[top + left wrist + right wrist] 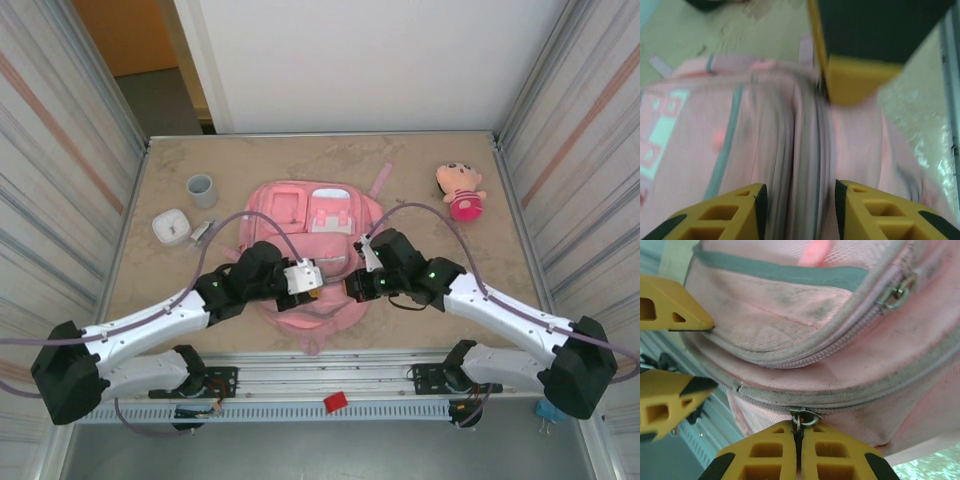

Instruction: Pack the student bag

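The pink student bag point(310, 215) lies flat in the middle of the table, front pockets up. Both grippers meet at its near end. My right gripper point(799, 432) is shut on the metal zipper pull point(802, 417) of the main grey zipper, which runs along the bag's edge; from above it sits at the bag's near right point(352, 285). My left gripper point(800, 197) is open, its yellow fingers straddling blurred folds of the bag's pink fabric point(740, 140); from above it hangs over the bag's near middle point(318, 282). A second zipper pull point(896, 294) shows higher up the bag.
A grey cup point(201, 190) and a small white box point(171, 227) stand left of the bag. A pink-and-tan plush doll point(461, 190) lies at the back right. A small red object point(335, 402) rests on the rail below the table's front edge. Striped walls close in both sides.
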You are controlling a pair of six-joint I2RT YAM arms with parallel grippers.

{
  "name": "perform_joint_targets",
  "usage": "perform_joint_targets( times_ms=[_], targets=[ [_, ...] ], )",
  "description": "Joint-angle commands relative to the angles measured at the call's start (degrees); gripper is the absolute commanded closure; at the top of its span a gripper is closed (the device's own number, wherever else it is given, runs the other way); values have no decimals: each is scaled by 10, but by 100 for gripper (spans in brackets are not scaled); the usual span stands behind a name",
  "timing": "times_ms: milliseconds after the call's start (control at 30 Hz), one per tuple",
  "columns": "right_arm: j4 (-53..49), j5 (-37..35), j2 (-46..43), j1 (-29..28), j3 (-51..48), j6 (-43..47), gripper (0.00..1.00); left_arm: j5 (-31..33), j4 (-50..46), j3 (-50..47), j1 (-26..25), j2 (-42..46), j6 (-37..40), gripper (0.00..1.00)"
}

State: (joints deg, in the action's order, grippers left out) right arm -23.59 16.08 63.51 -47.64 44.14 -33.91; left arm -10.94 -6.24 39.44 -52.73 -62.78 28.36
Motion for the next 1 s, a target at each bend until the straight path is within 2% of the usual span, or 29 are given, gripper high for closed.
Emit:
perform_joint_targets(
  times_ms=[0, 200, 400, 533, 733, 967],
  targets=[
    [43, 26, 11, -18, 41, 28, 100, -8, -7, 50, -24, -27, 12, 58],
    [55, 43, 10, -21, 40, 29, 100, 22, -14, 58, -24, -67, 24, 59],
    [62, 60, -6, -10, 23, 31, 100, 63, -7, 26, -17, -63, 28, 62],
    [59, 57, -11, 5, 11, 24, 100, 60, -5, 6, -5, -44, 24, 84],
    [80, 61, -21, 78, -40, -6, 100, 34, -10, -17, 15, 5, 27, 95],
    [85, 34, -14, 175, -60, -16, 100, -36, -9, -44, 23, 71, 27, 97]
  ],
)
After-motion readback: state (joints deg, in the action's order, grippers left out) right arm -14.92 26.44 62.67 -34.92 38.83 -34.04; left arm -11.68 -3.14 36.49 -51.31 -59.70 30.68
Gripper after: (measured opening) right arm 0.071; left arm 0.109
